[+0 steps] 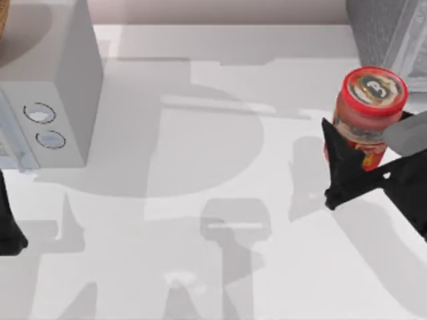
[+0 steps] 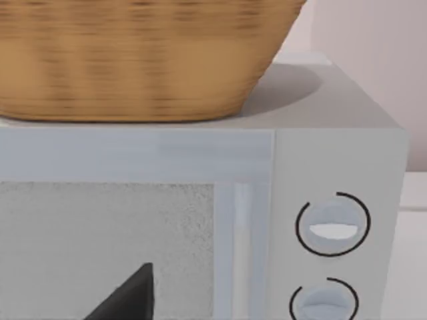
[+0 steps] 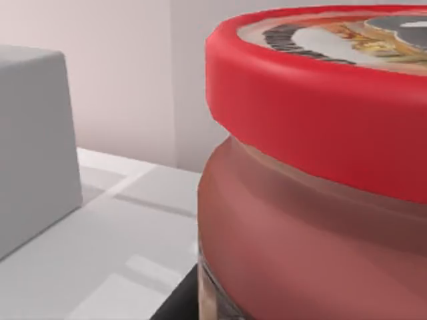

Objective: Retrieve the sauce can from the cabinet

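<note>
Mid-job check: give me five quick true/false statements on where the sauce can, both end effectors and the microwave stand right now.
1. The right end effector is clamped on the sauce can. True.
2. The sauce can lies tipped on its side. False: it stands upright, red lid facing up.
3. The can is at the table's left side. False: it is at the right side, in front of the grey cabinet.
4. A woven basket sits on top of the microwave. True.
5. The left end effector is holding the microwave door. False: it sits at the table's left edge, in front of the microwave, touching nothing.
</note>
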Action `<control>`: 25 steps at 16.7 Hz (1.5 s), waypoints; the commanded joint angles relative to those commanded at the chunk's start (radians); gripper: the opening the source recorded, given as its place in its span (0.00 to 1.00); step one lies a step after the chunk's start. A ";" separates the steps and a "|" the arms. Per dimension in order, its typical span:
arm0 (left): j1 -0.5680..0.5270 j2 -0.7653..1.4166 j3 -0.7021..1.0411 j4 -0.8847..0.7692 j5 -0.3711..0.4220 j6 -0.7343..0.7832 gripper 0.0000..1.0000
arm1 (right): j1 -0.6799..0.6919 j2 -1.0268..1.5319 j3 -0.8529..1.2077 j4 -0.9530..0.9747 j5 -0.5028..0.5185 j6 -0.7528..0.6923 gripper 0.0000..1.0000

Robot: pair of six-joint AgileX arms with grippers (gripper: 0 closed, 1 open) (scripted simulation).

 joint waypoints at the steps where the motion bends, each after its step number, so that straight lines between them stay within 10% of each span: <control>1: 0.000 0.000 0.000 0.000 0.000 0.000 1.00 | 0.022 0.044 0.011 0.034 0.004 -0.001 0.00; 25: 0.000 0.000 0.000 0.000 0.000 0.000 1.00 | 0.411 0.843 0.199 0.647 0.101 0.001 0.00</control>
